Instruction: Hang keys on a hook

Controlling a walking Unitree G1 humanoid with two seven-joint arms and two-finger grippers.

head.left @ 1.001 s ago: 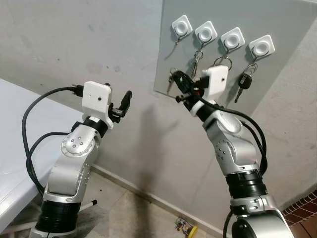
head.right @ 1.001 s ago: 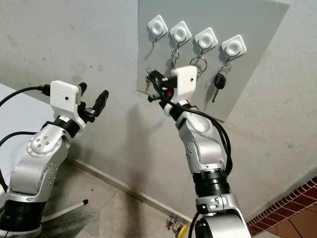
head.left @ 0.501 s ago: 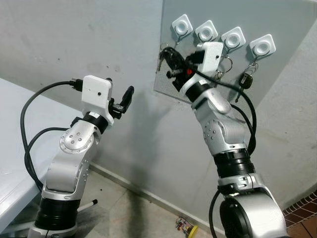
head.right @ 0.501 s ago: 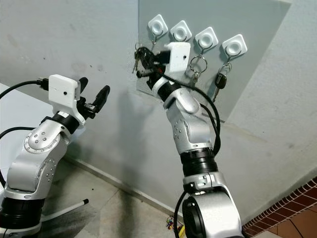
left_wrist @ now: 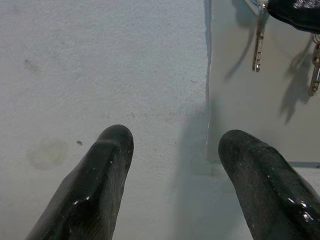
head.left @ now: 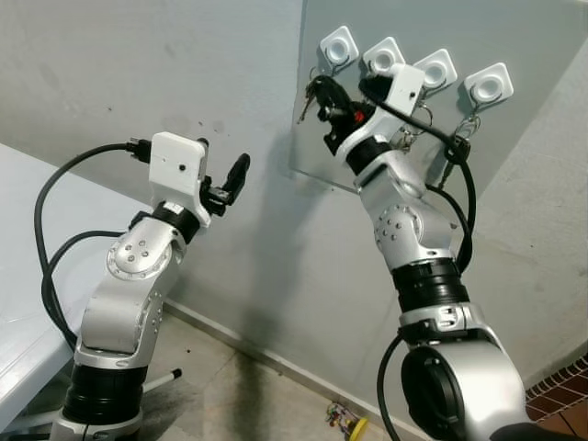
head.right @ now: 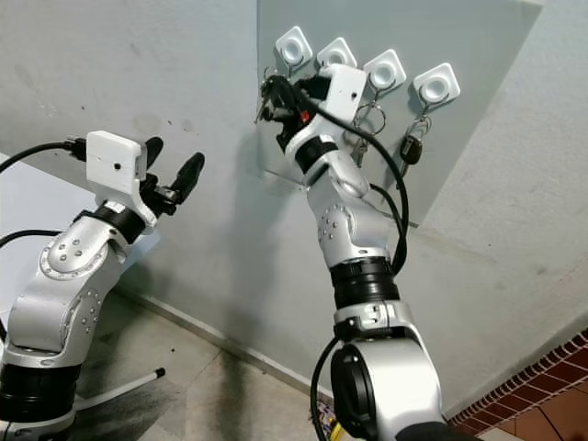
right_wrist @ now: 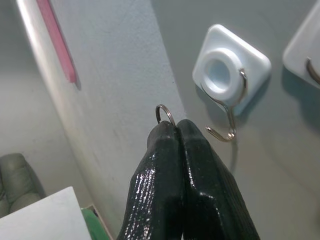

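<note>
Since a second ago the right arm has risen a little from the lower left of the grey board to near its top left corner, carrying the keys up to the first hook. Nearest, the left hand (left_wrist: pixel 170 190) hovers released, its rounded glossy black fingers spread and pointing at the rough painted wall (head.left: pixel 138 73), clear of the work. Farther on, the right hand (right_wrist: pixel 175 131) is clenched on the keys (head.left: pixel 312 92), the thin wire ring (right_wrist: pixel 164 112) poking just above the fingertips so it can be slipped over the hook (right_wrist: pixel 227 117), a bent metal wire under a white square mount, just beside but not yet touching. Three further white hooks (head.left: pixel 439 70) along the smooth board (head.left: pixel 533 37) each carry keys already
</note>
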